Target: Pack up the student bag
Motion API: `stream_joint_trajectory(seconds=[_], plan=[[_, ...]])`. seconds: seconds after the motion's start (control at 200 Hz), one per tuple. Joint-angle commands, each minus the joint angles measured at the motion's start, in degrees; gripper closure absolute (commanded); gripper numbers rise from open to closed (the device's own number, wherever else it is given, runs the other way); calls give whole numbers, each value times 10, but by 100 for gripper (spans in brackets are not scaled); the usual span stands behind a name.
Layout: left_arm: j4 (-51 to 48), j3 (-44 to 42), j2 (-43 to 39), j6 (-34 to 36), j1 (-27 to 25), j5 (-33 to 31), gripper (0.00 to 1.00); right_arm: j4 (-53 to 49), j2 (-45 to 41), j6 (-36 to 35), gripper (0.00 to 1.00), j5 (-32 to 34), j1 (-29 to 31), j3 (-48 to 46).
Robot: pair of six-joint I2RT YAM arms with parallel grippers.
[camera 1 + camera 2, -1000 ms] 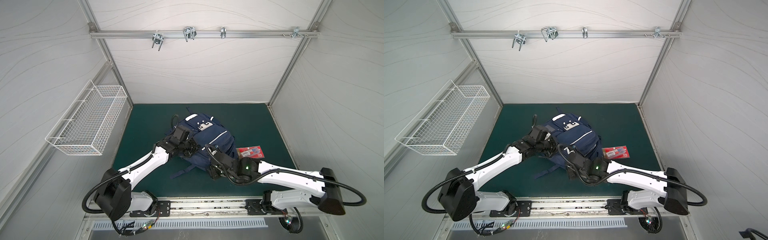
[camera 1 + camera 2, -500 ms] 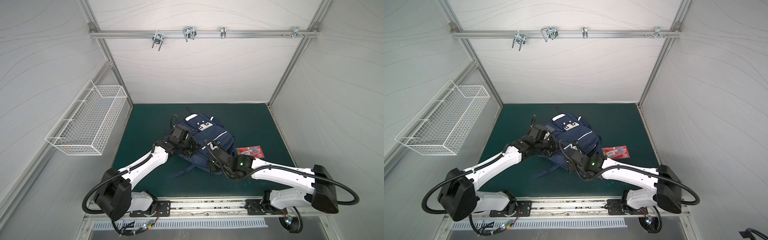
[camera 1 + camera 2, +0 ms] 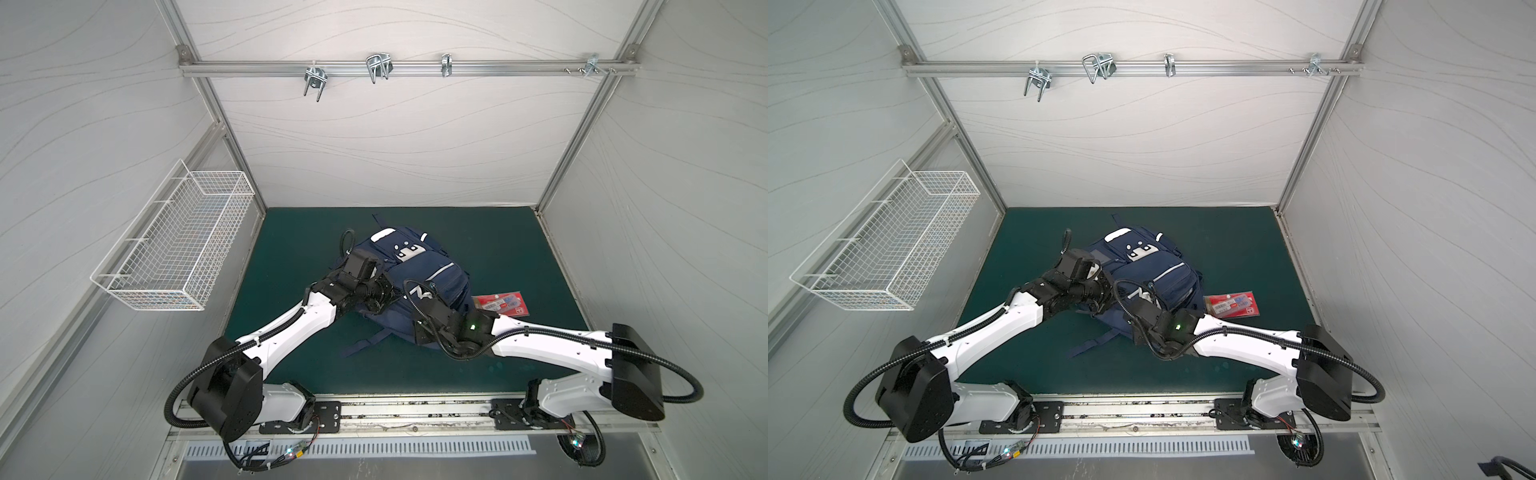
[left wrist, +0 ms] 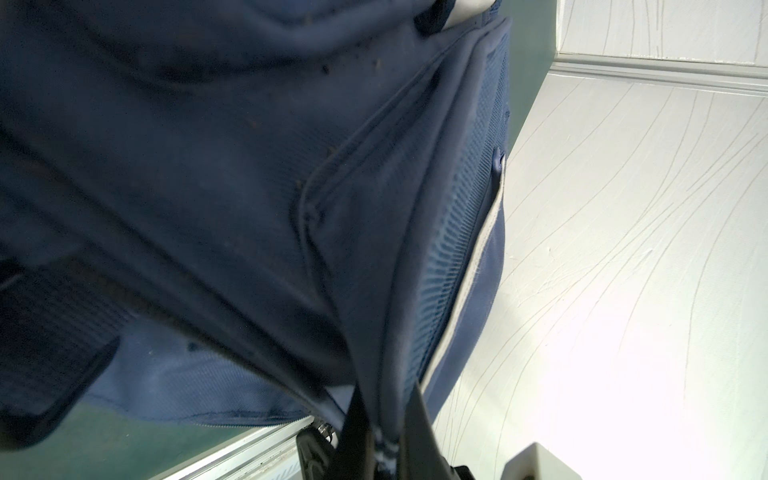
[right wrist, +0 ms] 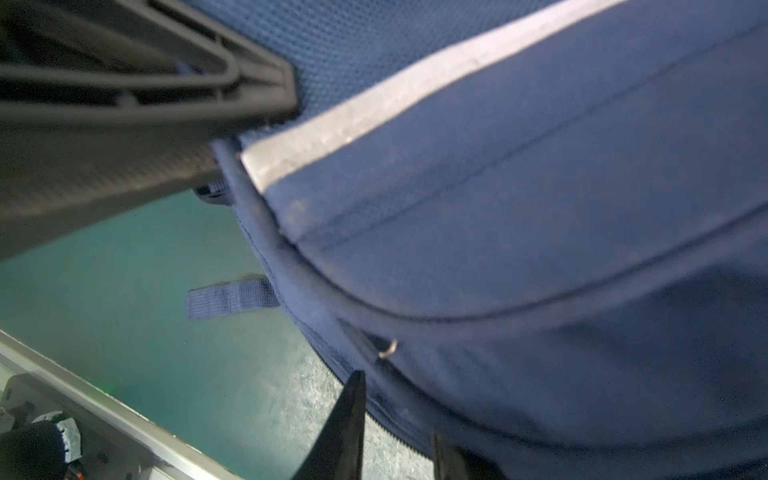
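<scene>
- The backpack (image 3: 419,266) lies in the middle of the green counter (image 3: 291,249). A red packet (image 3: 500,306) sits just beside it on the right, not yet packed.
- The left gripper (image 4: 382,419) is clamped on a fold of the backpack's left side.
- The right gripper (image 5: 399,428) is at the near rim, jaws slightly apart, with no fabric clearly between them.
- The step looks like opening the backpack. Next, the right gripper probably needs to catch the zipper while the left one holds the fabric taut.
</scene>
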Motion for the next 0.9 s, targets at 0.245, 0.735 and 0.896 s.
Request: stream_joint_trajectory(seconds=[0.245, 0.735, 0.896], plan=[[81, 24, -8, 7, 22, 13, 100, -2, -2, -1, 96, 11, -3, -4], [14, 18, -8, 123, 61, -27, 100, -259, -115, -10, 100, -60, -65, -11], [-22, 14, -15, 150, 87, -43, 100, -233, -128, -70, 100, -100, -186, -43]])
